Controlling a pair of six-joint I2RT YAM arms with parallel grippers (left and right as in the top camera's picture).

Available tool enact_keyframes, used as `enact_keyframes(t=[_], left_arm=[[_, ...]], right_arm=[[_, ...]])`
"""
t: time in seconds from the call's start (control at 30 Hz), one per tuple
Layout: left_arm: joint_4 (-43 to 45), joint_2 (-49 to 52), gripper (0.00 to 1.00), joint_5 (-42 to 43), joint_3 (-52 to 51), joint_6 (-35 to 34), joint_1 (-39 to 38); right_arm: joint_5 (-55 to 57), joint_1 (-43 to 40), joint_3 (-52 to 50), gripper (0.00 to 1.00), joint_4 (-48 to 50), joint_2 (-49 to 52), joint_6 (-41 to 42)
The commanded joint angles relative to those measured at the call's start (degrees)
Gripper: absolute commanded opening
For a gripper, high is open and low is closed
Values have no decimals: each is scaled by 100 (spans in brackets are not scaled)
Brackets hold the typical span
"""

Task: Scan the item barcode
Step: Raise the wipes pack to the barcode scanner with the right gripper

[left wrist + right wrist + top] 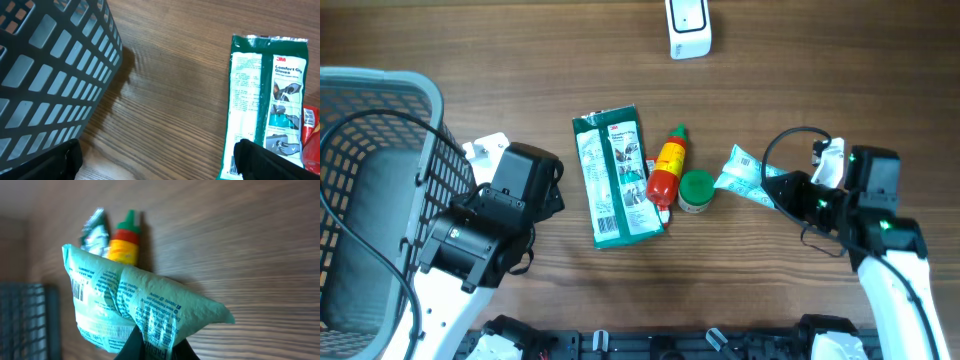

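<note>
At right gripper (777, 188), pouch (742, 175) lies crosswise; free end leftward.

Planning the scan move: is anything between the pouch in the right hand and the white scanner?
Nothing visible: only bare table lies between the pouch and the scanner.

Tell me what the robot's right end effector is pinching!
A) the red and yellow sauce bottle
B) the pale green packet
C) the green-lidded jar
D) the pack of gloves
B: the right end effector is shut on an edge of the pale green packet, while the sauce bottle, green-lidded jar and glove pack lie ungripped beside it.
</note>
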Motion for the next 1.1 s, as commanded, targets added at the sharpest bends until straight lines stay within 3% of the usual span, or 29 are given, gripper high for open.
enact_keyframes(t=[0.0, 0.07, 0.13, 0.37, 0.5, 0.63, 0.67, 0.77, 1.07], left_arm=[[2, -9, 100, -92, -24, -98, 28], [2, -9, 100, -92, -24, -101, 28], [2, -9, 100, -92, -24, -101, 28], [2, -9, 100, -92, -24, -101, 28], [2, -9, 100, -92, -24, -98, 28], [2, -9, 100, -92, -24, -98, 28], [2, -9, 100, -92, -24, -101, 28], [2, -9, 100, -92, -24, -101, 28], [2, -9, 100, -92, -24, -101, 28]], right_arm=[[-935, 20, 35, 4, -238, -509, 979], [-1366, 35, 35, 4, -503, -584, 1545], [-1709, 166, 35, 4, -546, -581, 1517], [-785, 1163, 35, 4, -691, -577, 1515], [-592, 1235, 133, 5, -376, -577, 1471], [662, 1235, 402, 5, 553, -564, 756], [1436, 1237, 407, 5, 1207, -514, 337], [2201, 1235, 407, 5, 2199, -254, -535], [3866, 1351, 407, 5, 5805, 2037, -3705]])
